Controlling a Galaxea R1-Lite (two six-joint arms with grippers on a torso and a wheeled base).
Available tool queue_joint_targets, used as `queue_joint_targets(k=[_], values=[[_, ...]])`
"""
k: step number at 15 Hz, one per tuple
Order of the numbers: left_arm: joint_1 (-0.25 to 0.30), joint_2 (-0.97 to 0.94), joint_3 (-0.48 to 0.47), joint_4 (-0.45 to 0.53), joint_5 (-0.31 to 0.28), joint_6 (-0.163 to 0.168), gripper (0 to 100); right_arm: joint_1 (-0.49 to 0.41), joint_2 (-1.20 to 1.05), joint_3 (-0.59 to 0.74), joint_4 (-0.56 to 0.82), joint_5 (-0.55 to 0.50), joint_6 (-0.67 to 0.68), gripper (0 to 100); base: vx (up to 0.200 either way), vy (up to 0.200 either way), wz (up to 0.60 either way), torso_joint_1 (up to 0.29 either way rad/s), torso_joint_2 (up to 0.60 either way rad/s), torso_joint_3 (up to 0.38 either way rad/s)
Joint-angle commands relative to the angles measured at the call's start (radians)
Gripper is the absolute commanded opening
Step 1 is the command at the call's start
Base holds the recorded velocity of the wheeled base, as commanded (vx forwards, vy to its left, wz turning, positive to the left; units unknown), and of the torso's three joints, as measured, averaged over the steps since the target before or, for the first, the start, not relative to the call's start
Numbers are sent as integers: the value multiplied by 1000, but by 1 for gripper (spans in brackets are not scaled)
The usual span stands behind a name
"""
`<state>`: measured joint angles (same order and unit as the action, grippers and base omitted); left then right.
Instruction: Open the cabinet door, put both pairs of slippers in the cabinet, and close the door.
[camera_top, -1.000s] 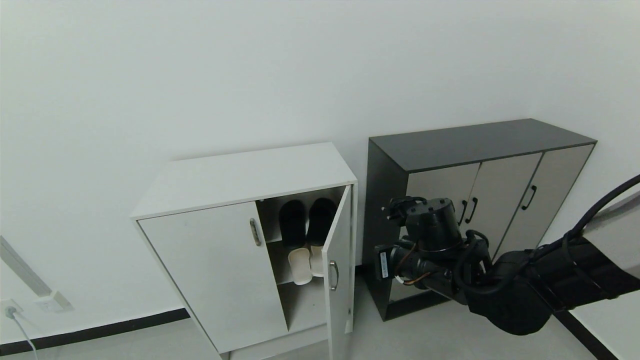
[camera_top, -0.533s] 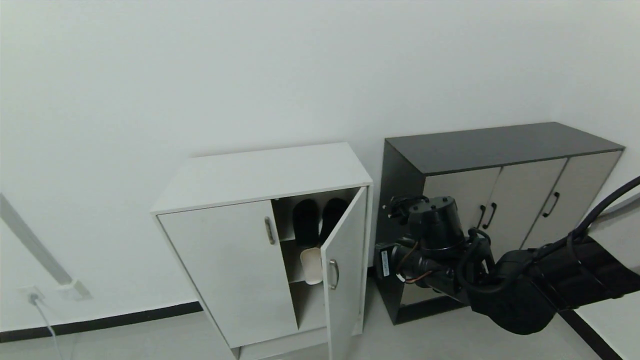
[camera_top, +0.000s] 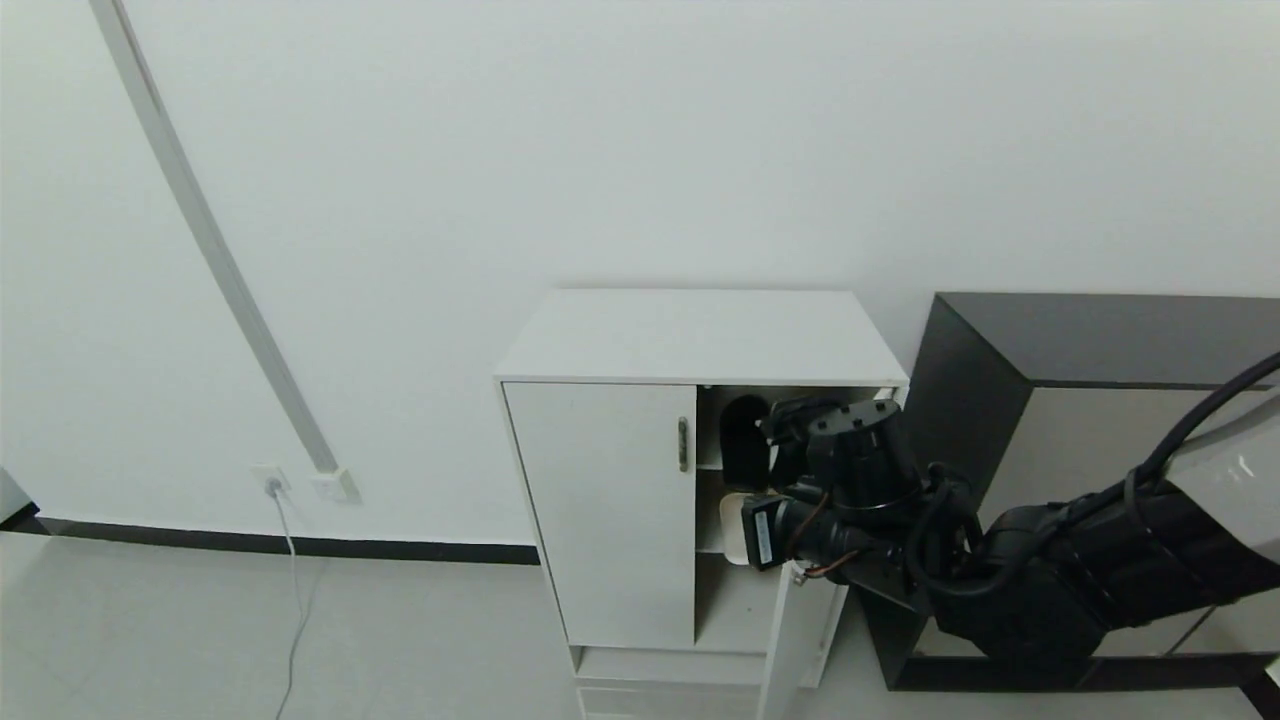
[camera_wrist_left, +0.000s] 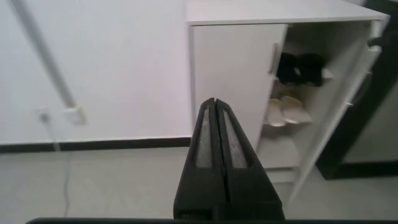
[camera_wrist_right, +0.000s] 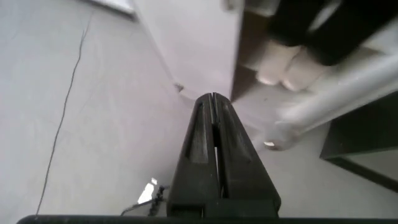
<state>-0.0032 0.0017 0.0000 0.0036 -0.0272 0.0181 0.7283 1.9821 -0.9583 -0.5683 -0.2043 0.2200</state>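
The white cabinet (camera_top: 700, 340) has its left door (camera_top: 605, 510) closed and its right door (camera_top: 795, 640) swung open, seen edge-on. Black slippers (camera_top: 742, 455) stand on the upper shelf, cream slippers (camera_top: 735, 525) on the shelf below. My right arm (camera_top: 850, 470) is in front of the opening. The right gripper (camera_wrist_right: 213, 96) is shut and empty, above the floor just before the open door's edge (camera_wrist_right: 336, 102), with the cream slippers (camera_wrist_right: 283, 62) beyond it. My left gripper (camera_wrist_left: 215, 102) is shut and empty, well back from the cabinet, facing the black slippers (camera_wrist_left: 301, 68) and cream slippers (camera_wrist_left: 287, 110).
A dark cabinet (camera_top: 1100, 340) with grey doors stands against the white one's right side. A wall socket with a cable (camera_top: 270, 482) and a slanted conduit (camera_top: 210, 240) are on the wall to the left. Bare grey floor (camera_top: 250, 630) lies in front.
The whole head picture has shifted, so the camera has turned; the cabinet now sits right of centre. My right arm now overlaps the cabinet's opening instead of the dark cabinet.
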Motion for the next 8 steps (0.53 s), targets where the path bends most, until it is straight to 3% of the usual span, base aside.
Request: queue_joint_targets(k=[1,6,8], values=[[2,0,0,-1,0,0,0,-9,0,0,-1,-3,-2,0,0,0,0,0,0,0],[2,0,0,-1,0,-1,0,-73,-49,9,25,-24,-73,0,0,0,0,0,0,0],[2,0,0,-1,0,-1,0,-112,-117,6,128,-27,-91,0,0,0,0,0,0,0]])
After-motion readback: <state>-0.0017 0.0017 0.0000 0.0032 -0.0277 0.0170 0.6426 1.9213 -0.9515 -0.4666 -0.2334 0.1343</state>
